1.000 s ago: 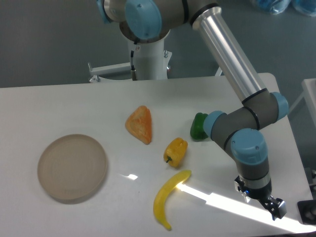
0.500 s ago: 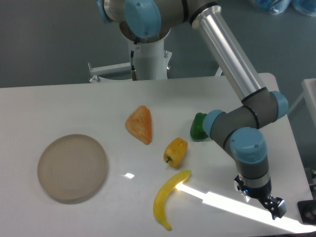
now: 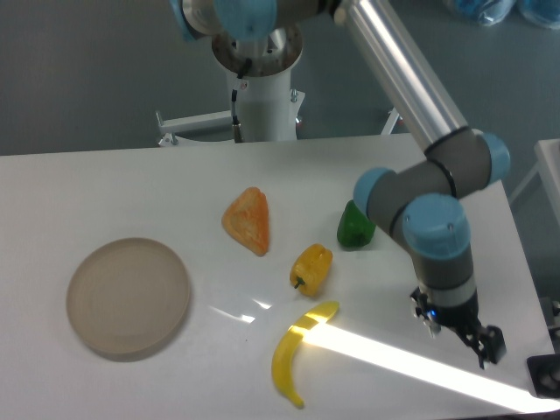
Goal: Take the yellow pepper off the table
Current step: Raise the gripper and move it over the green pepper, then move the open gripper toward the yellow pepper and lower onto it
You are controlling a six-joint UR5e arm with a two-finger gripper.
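The yellow pepper (image 3: 311,268) lies on the white table (image 3: 131,184) near its middle, glossy and lobed, with a short dark stem toward the lower left. My gripper (image 3: 457,326) hangs low over the table's right front part, well to the right of the pepper and apart from it. Its fingers show, and the jaws stand wide open. Nothing is seen in it.
A yellow banana (image 3: 293,353) lies just below the pepper. A green pepper (image 3: 353,227) sits to its upper right, partly behind my arm. An orange wedge-shaped piece (image 3: 248,220) lies to its upper left. A round beige plate (image 3: 129,296) sits at the left.
The arm has risen and shifted slightly, with the gripper a little higher and left of before. The bright light strip on the table has grown. The objects have not moved.
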